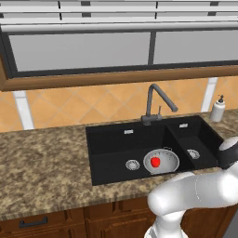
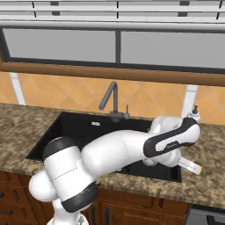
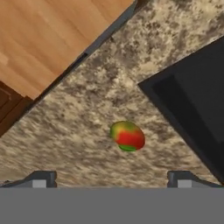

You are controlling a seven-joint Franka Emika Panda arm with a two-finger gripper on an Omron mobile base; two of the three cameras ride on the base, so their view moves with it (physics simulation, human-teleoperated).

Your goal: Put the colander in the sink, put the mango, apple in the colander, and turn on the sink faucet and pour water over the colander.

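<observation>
Nearest to you, the claw (image 3: pixel 112 179) stands wide and holds nothing; its two small dark fingertips (image 3: pixel 41 178) rise far apart at the bottom of the hand view. Just beyond the claw and between the lines of its fingers lies the mango (image 3: pixel 127 136), a small smooth oval, red with yellow-green patches, resting on the counter (image 3: pixel 78 131) and apart from both fingers.

Your risks begin here. The mango is rounded and looks slick, so a descent that comes down off its middle would likely push it into a roll across the hard counter; to one side of the claw the black rim of the sink (image 3: pixel 192 100) is near, and a nudged fruit could drop into a basin, outside the colander. On the other side the counter ends above a wooden floor (image 3: pixel 52 39), a worse fall. Closing too high on the curved skin may squeeze the fruit out of the claw.

The counter is mottled brown-and-cream stone, flat and polished.

Farther from the claw, the colander (image 1: pixel 161 161) sits in the larger basin beside the round steel drain (image 1: pixel 132 164): a silver-grey perforated bowl, much wider than the fruit. The apple (image 1: pixel 155 161), round and bright red, already rests inside it. Farthest, the sink faucet (image 1: pixel 155 103) rises behind the basins, dark grey with an angular bent spout; no stream runs. A white soap dispenser (image 1: pixel 217 109) stands beyond the smaller basin.
</observation>
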